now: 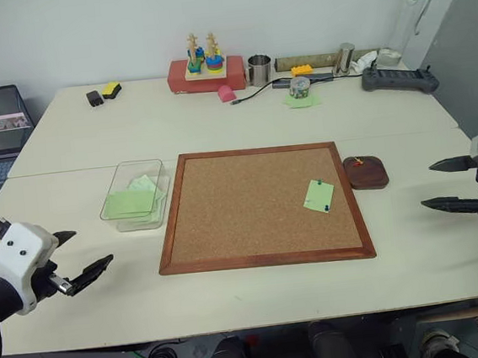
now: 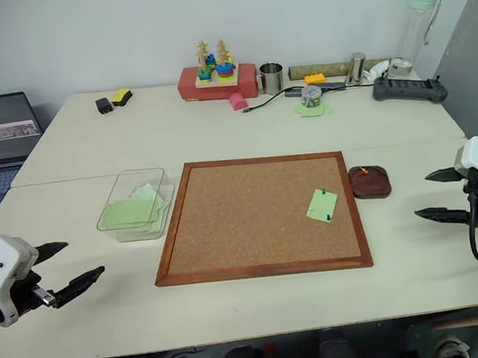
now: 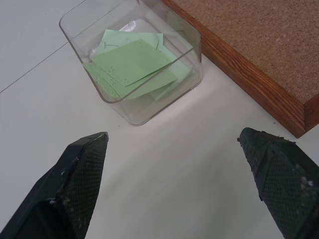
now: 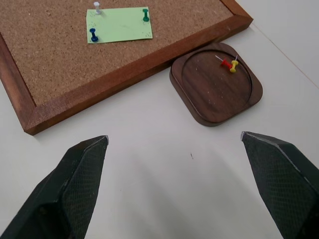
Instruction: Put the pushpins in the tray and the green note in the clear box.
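- The green note point(image 4: 119, 25) is fixed to the cork board point(image 1: 258, 202) near the board's right edge by three pushpins — white point(image 4: 97, 7), green point(image 4: 145, 14) and blue point(image 4: 93, 35) — so I judge it cannot go anywhere until those pins are pulled.
- The cork board lies flat in the middle of the pale surface point(image 1: 217, 122), with a container just off each side, which keeps both drop-off points close to the work.
- The clear box point(image 3: 130, 64) stands just beside the board's left edge; it holds several loose green paper sheets point(image 3: 132, 67), and the note's place is among them.
- The left pincer point(image 3: 174, 184) hovers above the surface near the box, its jaws spread wide and holding nothing, aimed toward the box.
- The right pincer point(image 4: 174, 184) hovers off the board's right side, jaws equally wide and empty, facing the tray and the pinned note; it seems the likelier one to pull pins.
- The tray point(image 4: 199, 104) sits touching or just off the board's right frame, near the note.
- A red pin point(image 4: 227, 63) and a yellow pin point(image 4: 233, 65) lie in the tray.
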